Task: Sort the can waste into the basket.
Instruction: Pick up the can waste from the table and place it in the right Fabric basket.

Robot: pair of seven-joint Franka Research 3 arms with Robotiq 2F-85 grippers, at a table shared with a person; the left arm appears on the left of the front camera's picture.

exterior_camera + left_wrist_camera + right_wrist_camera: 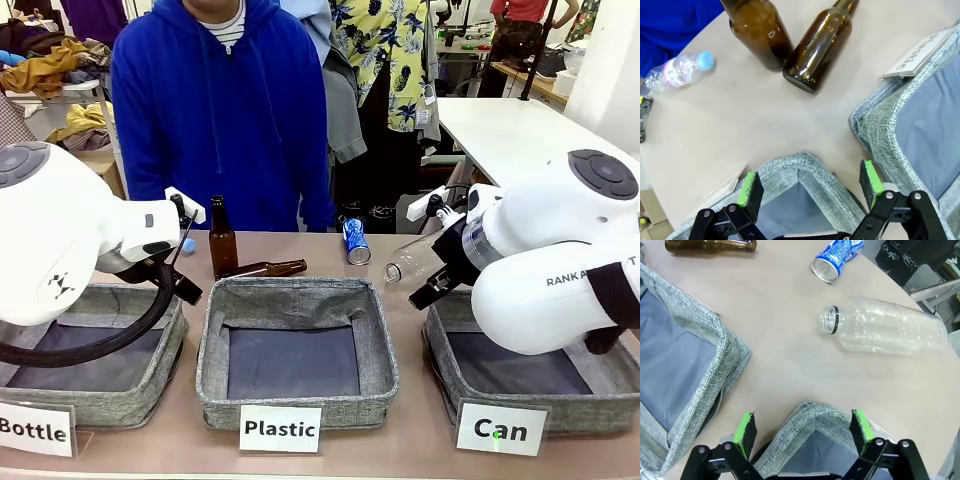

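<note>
Card (500, 429) reads Can | blue can (837, 259) lying | left gripper (808, 179), right gripper (802, 420) jaws wide

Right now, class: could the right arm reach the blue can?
Probably yes: the right gripper hangs open over the basket corner and bare table runs to the can, though the mouth of the clear bottle lies close beside that path.

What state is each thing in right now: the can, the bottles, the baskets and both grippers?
Blue can: lying on its side on the table, outside the baskets.
Large clear bottle: lying down, no cap.
Small clear bottle: lying down, blue cap on.
First brown bottle: upright.
Second brown bottle: lying down.
Can basket: visible part empty.
Plastic basket: empty.
Left gripper: fingers open, holding nothing.
Right gripper: fingers open, holding nothing.
</note>
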